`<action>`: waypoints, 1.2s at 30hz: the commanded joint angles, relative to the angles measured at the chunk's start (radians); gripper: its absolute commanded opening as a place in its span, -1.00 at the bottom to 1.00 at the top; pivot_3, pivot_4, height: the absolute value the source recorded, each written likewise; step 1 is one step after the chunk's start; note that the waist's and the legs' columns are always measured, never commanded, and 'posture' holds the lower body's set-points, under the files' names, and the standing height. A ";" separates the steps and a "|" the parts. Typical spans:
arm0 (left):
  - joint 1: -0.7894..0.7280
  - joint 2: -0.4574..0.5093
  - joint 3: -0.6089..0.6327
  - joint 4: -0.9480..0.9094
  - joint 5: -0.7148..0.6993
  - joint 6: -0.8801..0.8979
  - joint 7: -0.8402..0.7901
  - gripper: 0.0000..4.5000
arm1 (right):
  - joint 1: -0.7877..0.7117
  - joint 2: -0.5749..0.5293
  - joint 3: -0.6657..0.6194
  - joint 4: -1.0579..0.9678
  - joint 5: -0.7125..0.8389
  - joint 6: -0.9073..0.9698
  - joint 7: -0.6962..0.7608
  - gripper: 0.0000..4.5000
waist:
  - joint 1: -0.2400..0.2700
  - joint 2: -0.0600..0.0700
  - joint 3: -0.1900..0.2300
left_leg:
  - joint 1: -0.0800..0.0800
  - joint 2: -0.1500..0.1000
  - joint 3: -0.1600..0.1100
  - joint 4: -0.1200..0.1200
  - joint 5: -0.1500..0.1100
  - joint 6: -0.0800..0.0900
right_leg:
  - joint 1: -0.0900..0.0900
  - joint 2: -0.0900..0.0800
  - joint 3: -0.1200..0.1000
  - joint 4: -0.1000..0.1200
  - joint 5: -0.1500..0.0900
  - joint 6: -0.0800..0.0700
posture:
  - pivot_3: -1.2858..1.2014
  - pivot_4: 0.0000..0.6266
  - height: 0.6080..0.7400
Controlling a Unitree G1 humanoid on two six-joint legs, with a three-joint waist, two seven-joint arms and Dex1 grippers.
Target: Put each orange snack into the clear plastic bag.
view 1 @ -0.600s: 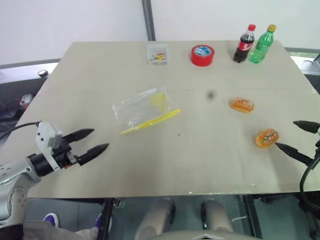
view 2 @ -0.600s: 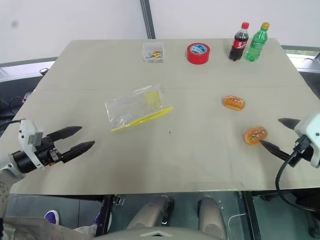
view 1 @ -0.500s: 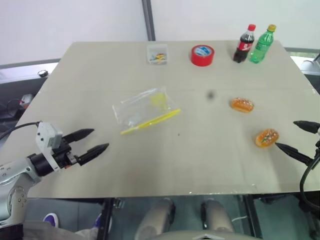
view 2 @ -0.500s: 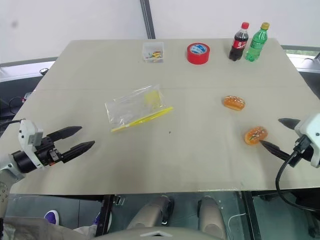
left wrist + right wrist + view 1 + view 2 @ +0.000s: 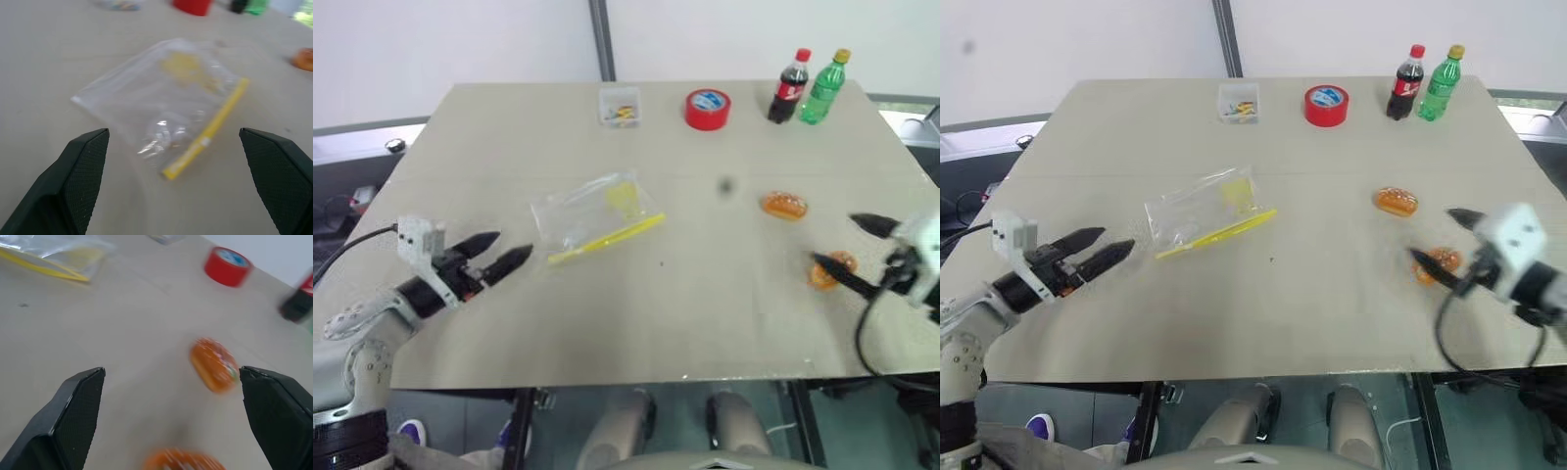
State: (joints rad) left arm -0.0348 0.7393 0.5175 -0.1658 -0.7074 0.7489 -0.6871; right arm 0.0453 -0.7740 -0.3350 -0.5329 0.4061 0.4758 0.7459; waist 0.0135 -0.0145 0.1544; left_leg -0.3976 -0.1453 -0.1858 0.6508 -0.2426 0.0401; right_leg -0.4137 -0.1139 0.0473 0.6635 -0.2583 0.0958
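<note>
Two orange snacks lie on the right half of the table, the farther snack and the nearer snack. My right gripper is open above the nearer snack, and one finger crosses in front of it. In the right wrist view the farther snack lies ahead between the fingers, with the nearer snack close beneath. The clear plastic bag lies flat at the middle left, yellow strip toward me. My left gripper is open, empty, just short of the bag.
Along the table's far edge stand a small clear box of coloured bits, a red tape roll, a cola bottle and a green bottle. A small dark spot marks the tabletop.
The left gripper has moved forward and right toward the bag. The right gripper has swung left, from beside the table's right edge to over the nearer snack.
</note>
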 commanded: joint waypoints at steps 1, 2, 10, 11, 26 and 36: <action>-0.094 0.077 0.025 0.077 -0.132 0.337 0.069 1.00 | -0.104 0.048 0.174 -0.066 -0.043 0.031 -0.069 0.99 | -0.001 -0.001 0.000 | 0.000 0.000 0.000 0.000 0.000 -0.001 | -0.001 0.001 0.000 0.000 0.000 0.000 | 0.03 -0.52 0.54; -0.125 0.073 0.023 0.114 -0.135 0.368 0.086 1.00 | -0.129 0.071 0.211 -0.064 -0.043 0.032 -0.074 0.99 | -0.001 -0.001 0.000 | -0.001 0.000 -0.001 0.000 0.000 -0.001 | -0.001 0.005 -0.001 0.000 0.000 0.000 | 0.03 -0.52 0.54; -0.366 0.059 -0.093 0.430 -0.065 0.435 0.086 1.00 | -0.193 0.137 0.342 -0.072 -0.076 0.023 -0.092 0.99 | 0.001 -0.002 0.000 | -0.001 -0.001 -0.003 0.000 0.002 -0.004 | -0.001 0.005 -0.002 0.000 0.000 0.000 | 0.03 -0.52 0.54; -0.391 0.066 -0.126 0.463 -0.045 0.424 0.060 1.00 | -0.186 0.136 0.342 -0.082 -0.076 0.025 -0.093 0.99 | 0.001 -0.001 0.000 | -0.001 -0.001 -0.003 0.000 0.002 -0.004 | -0.001 0.005 -0.002 0.000 0.000 0.000 | 0.03 -0.52 0.54; -0.858 -0.106 -0.420 1.243 0.212 0.314 -0.449 1.00 | -0.015 0.147 0.303 -0.272 -0.101 0.182 -0.252 0.99 | 0.003 0.001 -0.004 | -0.001 -0.007 -0.007 0.002 0.002 -0.005 | -0.001 0.003 -0.005 0.003 0.000 0.000 | 0.03 -0.52 0.54; -0.890 -0.250 -0.226 1.377 0.185 0.305 -0.283 -0.66 | -0.004 0.167 0.387 -0.332 -0.173 0.163 -0.316 1.00 | 0.003 0.006 -0.012 | 0.000 -0.008 -0.008 0.004 0.003 -0.005 | 0.001 0.000 -0.006 0.004 0.000 0.000 | 0.03 -0.52 0.54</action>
State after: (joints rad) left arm -0.9568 0.5209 0.2803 1.1663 -0.5262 1.0232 -1.0239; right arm 0.0538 -0.6115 0.0408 -0.8254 0.2539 0.6676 0.4423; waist 0.0162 -0.0082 0.1423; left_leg -0.3966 -0.1534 -0.1942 0.6543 -0.2401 0.0357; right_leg -0.4118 -0.1141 0.0411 0.6680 -0.2584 0.0965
